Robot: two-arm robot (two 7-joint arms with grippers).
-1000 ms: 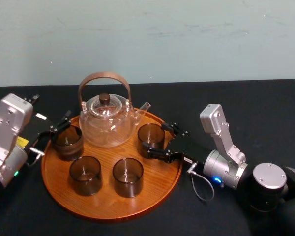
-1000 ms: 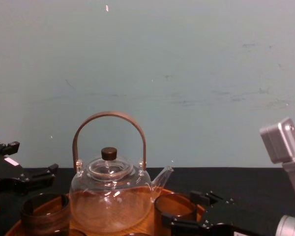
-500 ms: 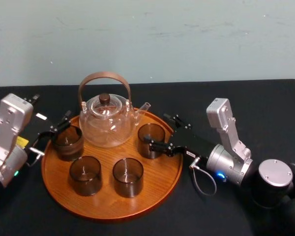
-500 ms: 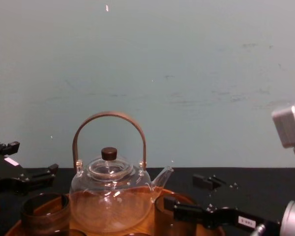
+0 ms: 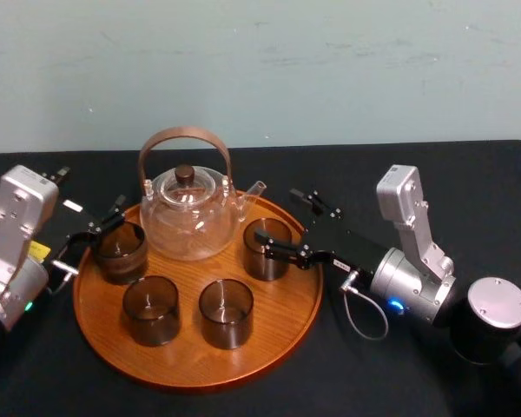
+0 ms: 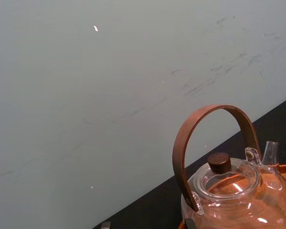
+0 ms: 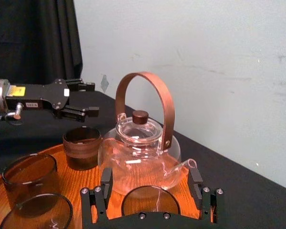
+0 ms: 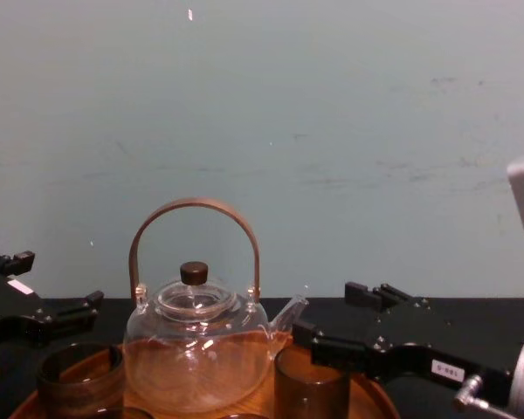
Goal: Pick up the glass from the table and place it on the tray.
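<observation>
The glass (image 5: 267, 248) stands upright on the round wooden tray (image 5: 278, 323), just right of the teapot (image 5: 189, 213). My right gripper (image 5: 276, 215) hovers open a little above and to the right of it, touching nothing. In the right wrist view the glass's rim (image 7: 150, 200) sits low between the spread fingers (image 7: 106, 181). In the chest view the right gripper (image 8: 324, 309) hangs above the glass (image 8: 310, 384). My left gripper (image 7: 93, 98) is open at the tray's left edge, above another glass (image 7: 82, 148).
Three more smoky glasses stand on the tray: one at the left (image 5: 120, 250) and two at the front (image 5: 150, 308) (image 5: 226, 313). The glass teapot has a tall brown handle (image 8: 194, 209). Black cloth (image 5: 417, 182) covers the table, with a pale wall behind.
My right gripper, open all along, has lifted from around the glass. The glass stays on the tray. The left arm has not moved.
</observation>
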